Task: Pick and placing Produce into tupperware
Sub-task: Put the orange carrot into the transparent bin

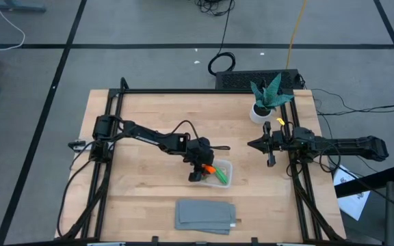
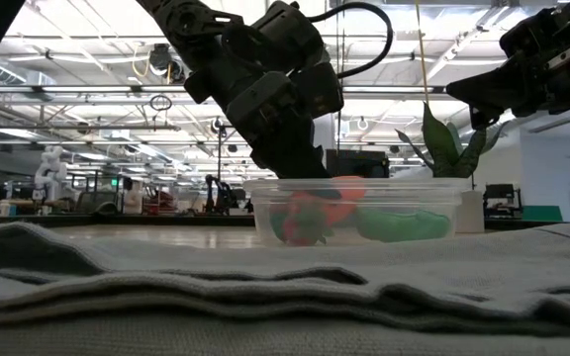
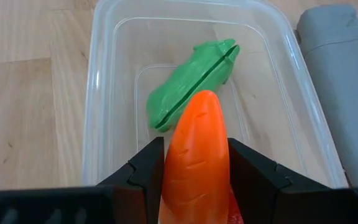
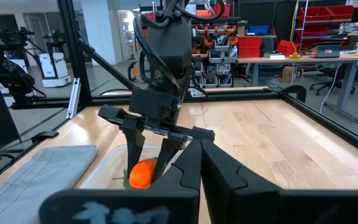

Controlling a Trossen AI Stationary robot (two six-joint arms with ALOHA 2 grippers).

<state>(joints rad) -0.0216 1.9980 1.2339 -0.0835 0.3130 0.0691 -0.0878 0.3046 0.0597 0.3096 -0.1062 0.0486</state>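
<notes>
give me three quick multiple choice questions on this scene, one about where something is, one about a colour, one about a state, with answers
1. Where does the green pod lie?
A. on the grey cloth
B. inside the tupperware
C. beside the potted plant

2. What colour is the item held by the left hand?
A. orange
B. purple
C. white

3. What state is the left hand in?
A. open and empty
B. shut on the carrot
C. out of view

Answers:
1. B, the left wrist view shows the pod on the container's floor.
2. A, an orange carrot sits between the fingers.
3. B, both fingers press the carrot's sides above the tupperware.
</notes>
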